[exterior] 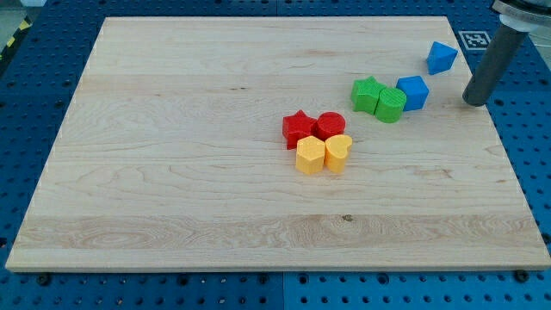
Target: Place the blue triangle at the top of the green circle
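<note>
Now my tip (474,103) rests on the worktop (189,129) near its three o'clock edge, clear of every block; this tool is a bare rod holding nothing. At about ten o'clock from my tip sits the blue triangle (442,58), alone. The green circle (390,104) lies well off at nine o'clock from my tip, touching a blue cube (413,92) at its two o'clock and a green star (368,93) at its ten o'clock. Toward the worktop's centre cluster a red star (298,128), a red circle (331,126), a yellow hexagon-like block (310,156) and a yellow heart (338,152).
</note>
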